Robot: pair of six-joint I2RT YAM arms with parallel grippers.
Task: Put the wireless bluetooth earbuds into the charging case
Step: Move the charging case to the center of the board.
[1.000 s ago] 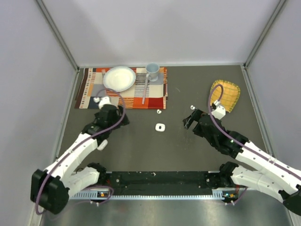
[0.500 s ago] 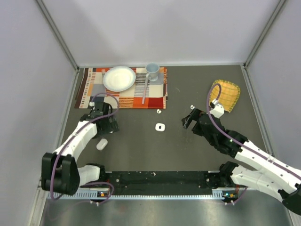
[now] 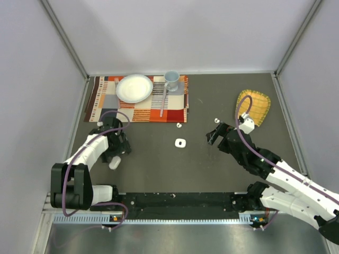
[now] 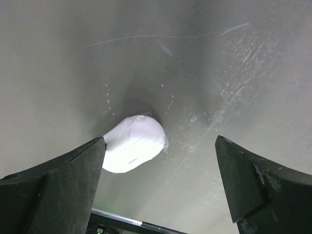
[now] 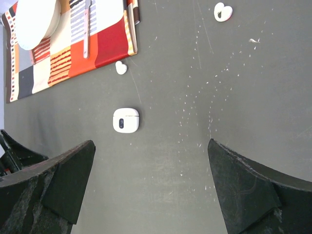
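White smooth oval charging case (image 4: pixel 134 144)

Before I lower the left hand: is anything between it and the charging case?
Nothing visible. The charging case lies on the table between the fingers of the open left hand, close beside one of them.

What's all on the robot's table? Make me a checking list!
Surface: dark grey table, scuffed.
Job's things: oval white charging case under the left gripper, on the table; two earbuds lying loose, not in it.
Clutter: placemat with plate, cup, fork and knife; yellow woven mat; small white square piece.
Grippers: left gripper open above the case; right gripper open, empty.
Cables: purple cable along each arm.
Surroundings: plain grey walls.
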